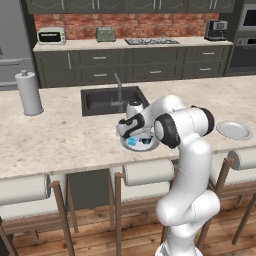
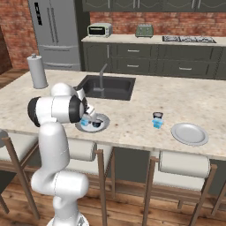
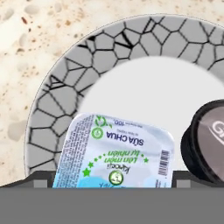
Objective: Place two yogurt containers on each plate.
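Observation:
A light blue yogurt container [image 3: 116, 151] with a printed foil lid sits on the near plate [image 3: 57, 109], and a dark yogurt container [image 3: 210, 140] stands right beside it. My gripper [image 3: 111, 180] hovers low over the blue cup, open, with its fingertips [image 3: 40, 177] spread to either side of it. From the base, the same plate [image 1: 150, 148] holds the blue cup [image 1: 132, 142] and the dark cup [image 1: 146, 141] under the gripper [image 1: 131, 134]. Two more yogurt containers, one dark [image 2: 157, 115] and one blue [image 2: 157, 124], stand on the counter left of the second plate [image 2: 190, 133], which is bare.
The sink [image 1: 112, 99] with its faucet [image 1: 119, 85] lies just behind the near plate. A paper towel roll [image 1: 29, 92] stands at the counter's far left. Bar stools [image 1: 147, 172] line the counter's front edge.

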